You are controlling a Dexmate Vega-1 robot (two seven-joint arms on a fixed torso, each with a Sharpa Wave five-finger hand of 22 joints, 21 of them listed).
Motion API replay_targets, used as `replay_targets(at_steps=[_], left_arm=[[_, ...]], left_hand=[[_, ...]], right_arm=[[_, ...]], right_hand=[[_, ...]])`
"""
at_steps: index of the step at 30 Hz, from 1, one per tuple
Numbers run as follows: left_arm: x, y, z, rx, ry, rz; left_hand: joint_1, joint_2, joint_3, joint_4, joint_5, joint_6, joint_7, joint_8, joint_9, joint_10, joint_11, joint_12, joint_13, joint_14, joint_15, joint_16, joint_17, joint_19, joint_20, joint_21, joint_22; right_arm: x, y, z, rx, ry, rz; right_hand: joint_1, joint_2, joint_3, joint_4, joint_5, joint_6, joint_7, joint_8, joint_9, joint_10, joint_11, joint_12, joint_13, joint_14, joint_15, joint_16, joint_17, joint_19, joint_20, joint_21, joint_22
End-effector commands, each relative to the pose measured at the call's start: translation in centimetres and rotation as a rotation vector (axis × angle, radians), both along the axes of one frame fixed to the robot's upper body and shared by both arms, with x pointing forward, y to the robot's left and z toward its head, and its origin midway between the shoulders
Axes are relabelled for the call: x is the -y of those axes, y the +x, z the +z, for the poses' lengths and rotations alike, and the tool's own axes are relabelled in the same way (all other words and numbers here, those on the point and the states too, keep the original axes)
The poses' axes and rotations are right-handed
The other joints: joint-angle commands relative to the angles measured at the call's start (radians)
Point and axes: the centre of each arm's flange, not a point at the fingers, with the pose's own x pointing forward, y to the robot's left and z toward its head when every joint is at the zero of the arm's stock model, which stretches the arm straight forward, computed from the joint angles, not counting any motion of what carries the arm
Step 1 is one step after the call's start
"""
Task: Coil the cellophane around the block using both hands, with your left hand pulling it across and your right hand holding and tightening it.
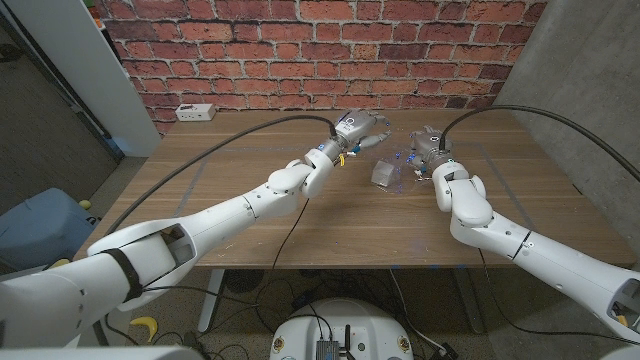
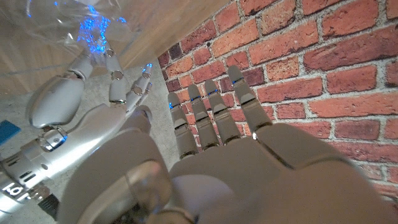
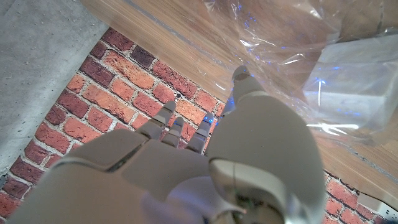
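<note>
At about ten o'clock on the wooden table (image 1: 300, 230), near the far edge: a small white box (image 1: 195, 112) below the brick wall (image 1: 300, 40). Past the table's left edge, at nine o'clock: something blue (image 1: 40, 225) on the floor.

Just left of centre, toward twelve o'clock: the left hand (image 1: 362, 128), raised at the end of its long white arm. Seen from its own wrist camera (image 2: 249, 155), fingers (image 2: 214, 112) straight, close together and pointing toward the wall, wrapped around nothing there; whether the thumb pinches any film, cannot tell.

At the table's centre: the block (image 1: 385, 174), pale and small, lying under crinkled clear cellophane (image 1: 400, 165) that spreads between the two hands and glints blue. In the right wrist view, the block (image 3: 360, 87) as a white box inside the film (image 3: 292, 37), lying on the wood.

Just right of the block, at about one o'clock: the right hand (image 1: 432, 150), low over the table. From its wrist camera (image 3: 249, 155), thumb reaching up against the cellophane, other fingers (image 3: 174, 130) stretched toward the wall; touching the film, though a firm grip cannot be told. Also visible from the left wrist (image 2: 93, 93), fingers spread beside the film (image 2: 56, 31).
</note>
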Motion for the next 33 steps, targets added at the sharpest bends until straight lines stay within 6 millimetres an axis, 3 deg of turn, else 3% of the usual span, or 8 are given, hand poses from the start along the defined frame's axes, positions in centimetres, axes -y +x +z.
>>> replay_targets(at_steps=[1,4,6,13,22,28,30,33], left_arm=[[-0.1,0.7,-0.9,-0.168,0.144,-0.016],[0.1,1.0,-1.0,-0.223,0.185,-0.044],[0.2,1.4,-1.1,-0.284,0.210,-0.060],[0.3,2.3,-1.8,-0.399,0.279,-0.083],[1.4,3.1,-3.1,-0.439,0.399,-0.087],[2.3,3.5,-4.0,-0.400,0.453,-0.068],[2.6,3.4,-4.3,-0.382,0.458,-0.062],[3.0,3.6,-4.6,-0.383,0.483,-0.046]], left_hand=[[0.007,-0.028,0.009,-0.030,-0.002,0.039,-0.009,-0.012,0.001,0.034,-0.009,-0.009,0.000,0.036,-0.021,-0.005,-0.001,0.066,0.019,0.023,-0.003],[-0.008,-0.043,0.008,-0.032,-0.011,0.019,-0.017,-0.040,0.001,0.012,-0.011,-0.034,0.000,0.025,-0.012,-0.020,0.001,0.084,0.018,0.022,-0.007],[-0.041,-0.016,0.018,-0.015,-0.018,-0.057,-0.015,-0.084,0.003,-0.053,-0.006,-0.085,-0.001,-0.035,-0.003,-0.041,0.004,0.032,0.032,-0.013,-0.011],[-0.101,0.019,0.030,0.025,-0.016,-0.132,0.023,-0.096,0.004,-0.128,0.008,-0.142,-0.004,-0.136,0.039,-0.051,0.004,-0.016,0.033,-0.055,-0.014],[-0.214,0.022,0.022,0.108,-0.005,-0.211,0.037,-0.101,0.002,-0.223,0.007,-0.173,-0.008,-0.298,0.027,-0.055,0.001,-0.157,-0.039,-0.152,-0.017],[-0.265,0.027,0.081,0.183,0.009,-0.436,-0.028,-0.107,0.000,-0.488,-0.009,-0.182,-0.010,-0.520,0.022,-0.058,-0.001,-0.311,-0.060,-0.255,-0.016],[-0.277,-0.014,0.072,0.177,0.004,-0.515,-0.058,-0.107,-0.001,-0.567,-0.028,-0.180,-0.010,-0.575,0.029,-0.056,-0.002,-0.368,-0.030,-0.271,-0.015],[-0.287,-0.035,0.062,0.173,0.003,-0.538,-0.064,-0.097,0.000,-0.561,-0.036,-0.164,-0.009,-0.548,0.046,-0.039,0.000,-0.372,0.018,-0.264,-0.013]], right_arm=[[0.5,0.2,-0.5,-0.007,0.000,-0.026],[0.5,0.1,-0.5,-0.008,0.004,-0.028],[0.5,0.1,-0.5,-0.008,0.009,-0.027],[0.7,0.1,-0.5,-0.008,0.011,-0.029],[0.8,-0.1,-0.8,-0.008,0.017,-0.036],[0.8,-0.3,-0.9,-0.014,0.020,-0.033],[0.9,-0.4,-0.9,-0.014,0.020,-0.036],[0.9,-0.4,-0.9,-0.019,0.023,-0.037]], right_hand=[[0.010,0.003,-0.005,0.003,0.003,0.001,0.007,-0.005,0.005,0.008,-0.006,-0.003,0.002,0.007,-0.113,0.010,0.004,0.009,-0.002,0.006,0.001],[0.010,0.003,-0.006,0.003,0.003,0.000,0.004,-0.006,0.006,0.008,-0.006,-0.004,0.002,0.008,-0.113,0.010,0.004,0.009,-0.002,0.005,0.001],[0.010,0.003,-0.007,0.003,0.002,0.001,0.005,-0.007,0.006,0.009,-0.006,-0.005,0.002,0.008,-0.112,0.010,0.004,0.009,-0.002,0.005,0.001],[0.012,0.003,-0.008,0.003,0.001,0.002,0.005,-0.009,0.006,0.010,-0.006,-0.008,0.002,0.010,-0.110,0.009,0.005,0.011,0.002,0.004,0.001],[0.011,0.006,-0.011,0.005,-0.001,0.000,0.002,-0.013,0.007,0.011,-0.006,-0.012,0.002,0.009,-0.111,0.008,0.005,0.011,0.001,0.001,0.001],[0.012,0.006,-0.013,0.006,-0.002,0.002,0.003,-0.014,0.008,0.012,-0.006,-0.015,0.002,0.010,-0.112,0.007,0.005,0.013,0.000,0.000,0.001],[0.012,0.006,-0.013,0.006,-0.002,0.002,0.003,-0.015,0.008,0.012,-0.006,-0.016,0.002,0.010,-0.112,0.007,0.005,0.013,0.001,0.000,0.001],[0.013,0.007,-0.013,0.006,-0.002,0.002,0.002,-0.016,0.008,0.013,-0.005,-0.016,0.002,0.011,-0.112,0.007,0.005,0.013,0.001,-0.001,0.001]])
